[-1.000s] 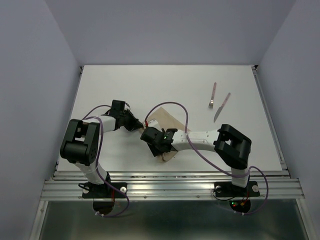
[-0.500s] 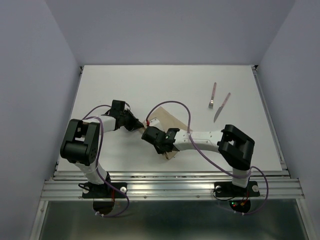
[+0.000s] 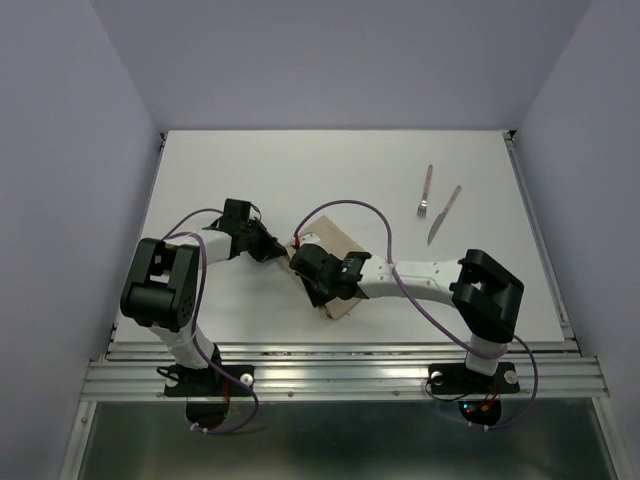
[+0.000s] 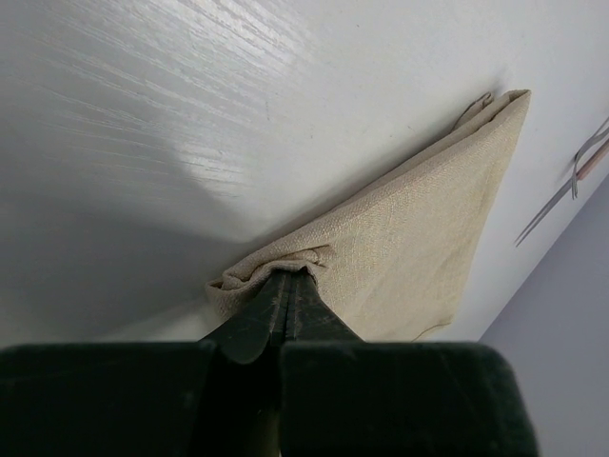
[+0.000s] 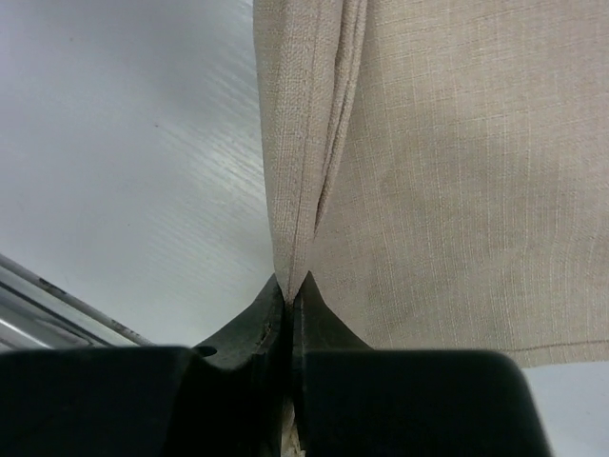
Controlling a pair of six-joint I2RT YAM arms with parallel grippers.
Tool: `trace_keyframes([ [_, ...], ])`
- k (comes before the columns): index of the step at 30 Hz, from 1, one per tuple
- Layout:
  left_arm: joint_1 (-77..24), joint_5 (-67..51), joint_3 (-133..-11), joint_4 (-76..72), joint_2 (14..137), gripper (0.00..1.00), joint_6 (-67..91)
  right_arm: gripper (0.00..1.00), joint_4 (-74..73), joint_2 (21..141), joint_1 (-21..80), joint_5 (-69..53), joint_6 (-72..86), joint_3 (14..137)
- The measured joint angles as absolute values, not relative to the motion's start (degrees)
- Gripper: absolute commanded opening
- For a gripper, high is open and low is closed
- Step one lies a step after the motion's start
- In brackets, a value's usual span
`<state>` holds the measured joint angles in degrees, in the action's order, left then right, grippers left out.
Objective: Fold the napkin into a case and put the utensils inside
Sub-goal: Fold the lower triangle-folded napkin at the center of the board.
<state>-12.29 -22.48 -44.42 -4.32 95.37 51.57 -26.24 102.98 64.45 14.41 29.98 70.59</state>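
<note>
- left gripper [image 4: 288, 282]: jaws pressed together, pinching a bunched corner of the napkin [image 4: 419, 219]. the folded tan cloth fans out ahead of the jaws and to their right, flat on the white table [image 4: 190, 114].
- right gripper [image 5: 288, 288]: jaws pressed together on a raised pleat of the same cloth, which runs straight ahead from the tips. a flat layer spreads to their right.
- fork [image 3: 426, 192] and knife [image 3: 444, 215]: side by side, well apart from both jaws, beyond the napkin, not touching it.
</note>
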Motion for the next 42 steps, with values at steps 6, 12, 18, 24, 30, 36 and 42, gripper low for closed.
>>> trace_keyframes([
  [6,-12.32,-21.56,-45.87,-0.69,94.11,0.0,51.0,0.01,-24.53,102.87,62.24,5.34,29.82,70.28],
  [12,-12.32,-20.27,-49.36,2.55,93.01,0.0,49.95,0.01,-21.78,102.39,58.72,-3.57,30.06,68.97],
  [18,-12.53,-19.77,-51.44,3.64,93.03,0.0,49.56,0.01,-18.17,102.0,53.71,-12.43,31.03,65.65],
  [24,-13.89,-19.55,-53.3,4.16,93.36,0.0,49.3,0.01,-11.81,101.97,49.1,-22.0,33.39,59.99],
  [30,-14.24,-19.42,-53.41,4.32,93.25,0.06,48.64,0.01,-5.28,101.97,46.02,-30.04,36.34,55.77],
  [36,-14.24,-17.63,-53.39,6.13,89.54,0.49,47.31,0.01,1.45,102.04,43.83,-35.88,39.77,52.66],
  [42,-14.26,-15.55,-52.9,8.23,84.99,0.96,45.36,0.01,7.01,102.65,42.35,-39.75,43.03,50.37],
])
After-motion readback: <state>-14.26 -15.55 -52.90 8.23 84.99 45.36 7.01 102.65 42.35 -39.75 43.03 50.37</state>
